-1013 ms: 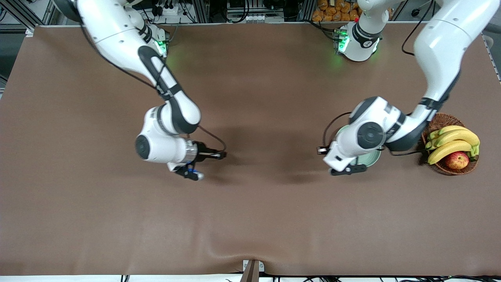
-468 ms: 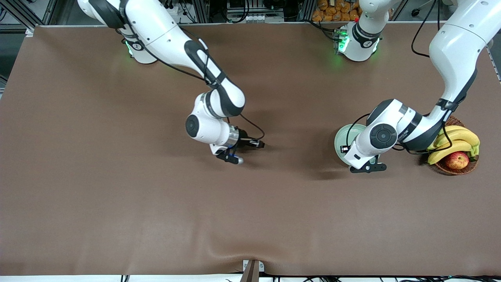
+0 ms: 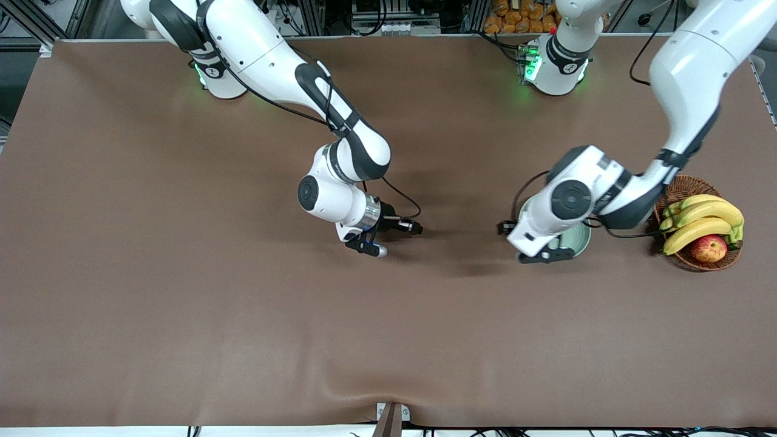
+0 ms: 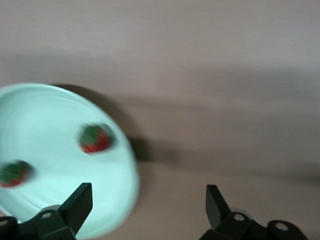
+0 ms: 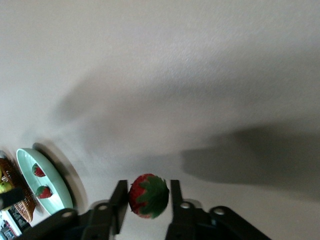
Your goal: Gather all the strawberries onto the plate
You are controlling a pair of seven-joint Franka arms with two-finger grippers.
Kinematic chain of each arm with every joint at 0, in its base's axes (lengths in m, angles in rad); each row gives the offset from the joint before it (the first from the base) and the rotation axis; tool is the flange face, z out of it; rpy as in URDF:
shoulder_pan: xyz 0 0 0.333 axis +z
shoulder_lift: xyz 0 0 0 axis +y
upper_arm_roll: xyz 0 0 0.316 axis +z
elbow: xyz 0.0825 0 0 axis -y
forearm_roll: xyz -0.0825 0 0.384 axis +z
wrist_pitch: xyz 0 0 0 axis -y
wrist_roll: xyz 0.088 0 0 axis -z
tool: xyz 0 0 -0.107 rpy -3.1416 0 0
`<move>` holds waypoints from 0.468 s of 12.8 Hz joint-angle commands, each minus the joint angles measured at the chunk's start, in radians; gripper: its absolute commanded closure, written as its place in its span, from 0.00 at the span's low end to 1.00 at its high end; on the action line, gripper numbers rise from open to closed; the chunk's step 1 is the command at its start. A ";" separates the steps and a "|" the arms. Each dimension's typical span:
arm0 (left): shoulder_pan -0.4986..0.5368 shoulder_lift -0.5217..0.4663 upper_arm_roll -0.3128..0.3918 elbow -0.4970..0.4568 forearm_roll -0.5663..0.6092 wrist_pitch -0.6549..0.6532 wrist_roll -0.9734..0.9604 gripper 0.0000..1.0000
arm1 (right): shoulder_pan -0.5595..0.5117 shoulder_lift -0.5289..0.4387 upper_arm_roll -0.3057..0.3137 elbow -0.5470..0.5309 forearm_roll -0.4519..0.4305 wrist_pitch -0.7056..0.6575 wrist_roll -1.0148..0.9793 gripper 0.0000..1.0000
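My right gripper [image 3: 371,245] is over the middle of the table. It is shut on a strawberry [image 5: 147,196], red with a green cap, held between the fingers [image 5: 118,200]. The mint-green plate [image 3: 578,244] lies toward the left arm's end, mostly hidden under the left arm in the front view. The left wrist view shows the plate [image 4: 45,115] with two strawberries [image 4: 95,138] [image 4: 15,173] in it. They also show in the right wrist view [image 5: 38,170] [image 5: 44,192]. My left gripper [image 4: 146,207] is open and empty over the plate's rim [image 3: 543,255].
A brown wicker basket [image 3: 685,185] with bananas [image 3: 704,221] and a red-yellow apple [image 3: 709,248] stands beside the plate at the left arm's end. The table is covered by a brown cloth [image 3: 182,303].
My right gripper has carried the strawberry from nearer the right arm's end toward the plate. My left gripper swung toward the basket, then back over the plate.
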 commanded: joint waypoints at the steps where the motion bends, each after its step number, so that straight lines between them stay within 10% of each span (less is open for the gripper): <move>1: -0.123 0.028 0.012 0.081 -0.045 -0.006 -0.118 0.00 | -0.043 -0.010 -0.007 -0.023 0.016 -0.005 -0.005 0.00; 6: -0.313 0.100 0.088 0.181 -0.054 0.120 -0.212 0.00 | -0.227 -0.121 -0.009 -0.129 -0.006 -0.145 -0.032 0.00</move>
